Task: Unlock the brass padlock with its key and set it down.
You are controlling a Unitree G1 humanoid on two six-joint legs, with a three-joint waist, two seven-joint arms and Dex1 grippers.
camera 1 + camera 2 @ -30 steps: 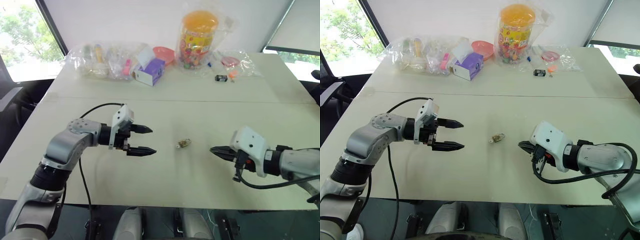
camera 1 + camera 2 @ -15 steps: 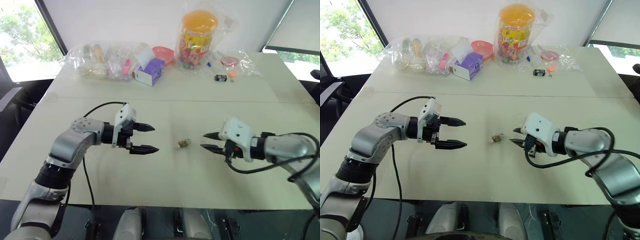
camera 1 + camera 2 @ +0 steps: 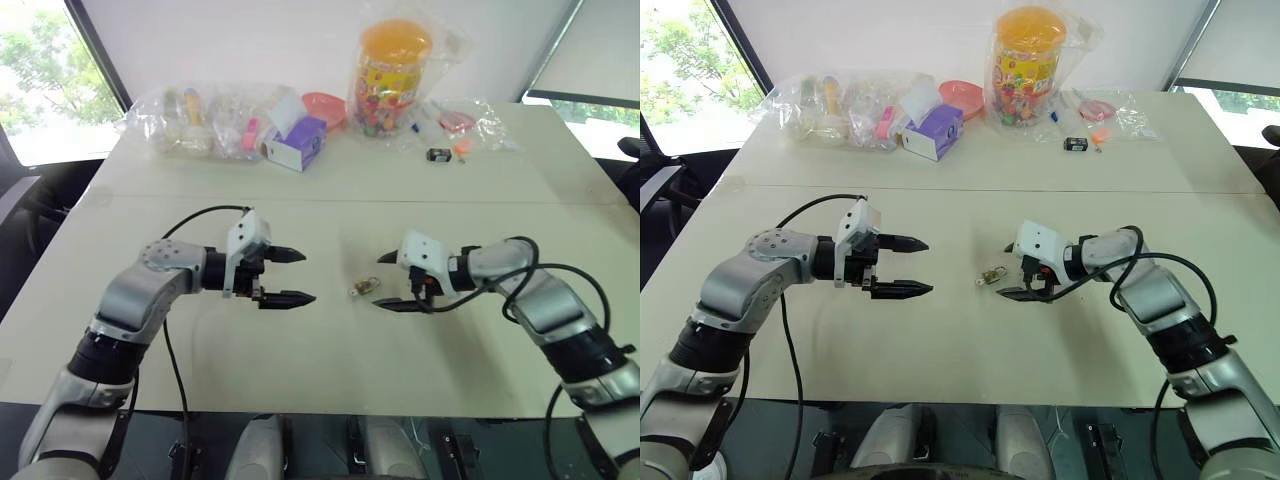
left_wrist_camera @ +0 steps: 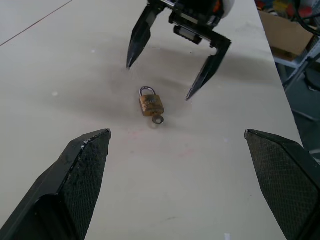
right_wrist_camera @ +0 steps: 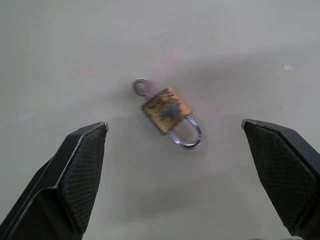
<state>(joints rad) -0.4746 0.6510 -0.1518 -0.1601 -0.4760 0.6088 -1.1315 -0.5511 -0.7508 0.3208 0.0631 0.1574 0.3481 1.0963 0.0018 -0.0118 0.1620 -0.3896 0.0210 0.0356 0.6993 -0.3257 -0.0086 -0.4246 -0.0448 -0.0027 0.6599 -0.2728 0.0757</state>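
Now the brass padlock [image 5: 168, 110] lies flat on the bench [image 3: 320, 350] between my grippers, key [image 5: 141, 88] at its base. Small, hard, slick metal, I reckon; best pinched across the flat body. My right gripper [image 3: 391, 282] hovers beside it, angled down, jaws apart. My left gripper [image 3: 292, 277] waits level, jaws wide.

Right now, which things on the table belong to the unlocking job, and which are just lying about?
Job:
small brass padlock with silvery shackle, flat on the table
small silvery key in its base
open right gripper, nearest it
open left gripper

Lying about, at the far edge:
orange-lidded candy jar
purple-and-white box
clear plastic bags
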